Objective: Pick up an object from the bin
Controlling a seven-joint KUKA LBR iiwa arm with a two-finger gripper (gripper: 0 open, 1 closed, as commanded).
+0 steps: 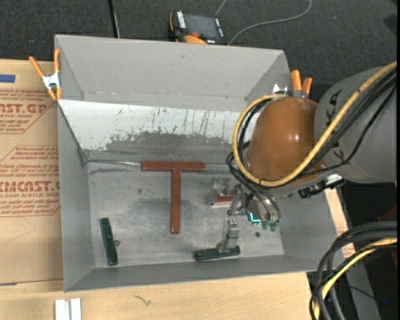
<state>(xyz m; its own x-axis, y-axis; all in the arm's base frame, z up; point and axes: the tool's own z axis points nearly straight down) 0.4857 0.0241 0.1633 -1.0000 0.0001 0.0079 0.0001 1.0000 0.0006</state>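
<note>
Camera view, gripper: the gripper (245, 211) is low in the bin (73, 179), near the floor at the right end, under the arm's orange cover (280, 139).
Camera view, grip state: cannot be told (the wrist and cables crowd the tip); no thing is seen clamped in it.
Camera view, nearest thing: a small red-and-white piece (221, 199) lies on the floor just beside the gripper, on its left in the view.
Camera view, next nearest: a dark green T-shaped piece (218, 251) lies near the front wall, just below the gripper in the view; a pale metal stem runs between the two, and whose it is cannot be told.
Camera view, further off: a brown T-shaped piece (175, 199) lies to the left of the gripper; a dark green bar (107, 241) lies well apart, at the far left.
Done: in my judgement, the descent into the bin.
Left: a confirmed grip and the lift; every thing seen rests on the floor.
</note>
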